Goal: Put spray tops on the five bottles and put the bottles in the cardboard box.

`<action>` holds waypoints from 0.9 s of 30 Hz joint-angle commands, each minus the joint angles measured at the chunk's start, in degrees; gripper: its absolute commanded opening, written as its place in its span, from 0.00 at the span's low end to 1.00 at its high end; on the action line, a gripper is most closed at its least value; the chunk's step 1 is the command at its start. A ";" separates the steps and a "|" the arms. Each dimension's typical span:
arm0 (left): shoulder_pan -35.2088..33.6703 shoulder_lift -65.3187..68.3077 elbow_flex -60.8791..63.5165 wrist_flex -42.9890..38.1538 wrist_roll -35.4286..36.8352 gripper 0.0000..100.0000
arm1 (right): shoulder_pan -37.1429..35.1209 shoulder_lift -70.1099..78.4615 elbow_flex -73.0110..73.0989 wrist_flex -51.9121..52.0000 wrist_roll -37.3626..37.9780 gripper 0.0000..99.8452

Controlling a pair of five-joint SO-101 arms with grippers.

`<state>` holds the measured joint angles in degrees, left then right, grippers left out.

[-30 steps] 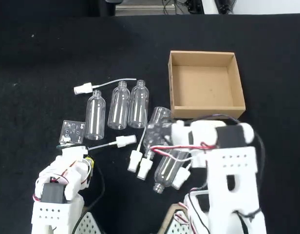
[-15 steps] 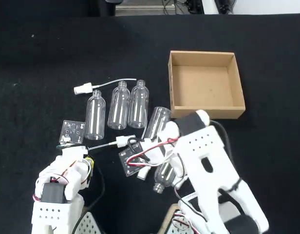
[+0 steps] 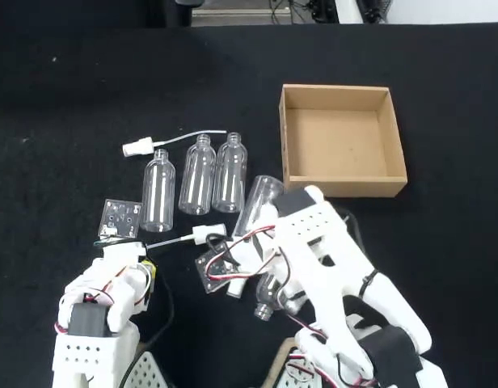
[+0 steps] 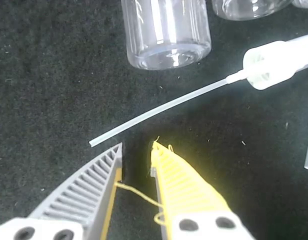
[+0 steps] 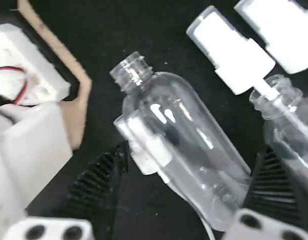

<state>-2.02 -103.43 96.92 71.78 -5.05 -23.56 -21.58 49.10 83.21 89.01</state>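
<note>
Bottle (image 5: 194,145), clear and uncapped, lies on its side on the black tabletop (image 3: 71,97) between the wide-open fingers of the right claw (image 5: 194,152). Two loose spray tops (image 5: 229,47) lie just past that claw's tips. The cardboard box (image 3: 342,187) stands farther beyond it. The left claw (image 4: 137,147), slightly parted and holding nothing, has its tips just short of the tube end of another spray top (image 4: 266,62), with three more bottles (image 3: 198,178) side by side beyond.
</note>
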 commanded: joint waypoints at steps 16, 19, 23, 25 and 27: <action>-0.66 -0.70 0.48 1.14 -0.35 0.09 | -0.97 0.57 6.55 -6.51 0.00 0.26; -0.66 -0.70 0.48 1.14 -0.35 0.09 | -0.97 0.57 9.98 -11.96 -2.64 0.29; -0.66 -0.70 0.48 1.14 -0.35 0.09 | -0.88 0.48 12.26 -17.67 -6.15 0.31; -0.66 -0.70 0.48 1.14 -0.35 0.09 | -0.79 0.22 11.21 -17.85 -7.21 0.31; -0.66 -0.70 0.48 1.14 -0.35 0.09 | -0.79 0.22 9.36 -17.76 -9.41 0.29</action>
<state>-2.02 -103.43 96.92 71.78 -5.05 -24.09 -21.23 61.41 68.09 82.33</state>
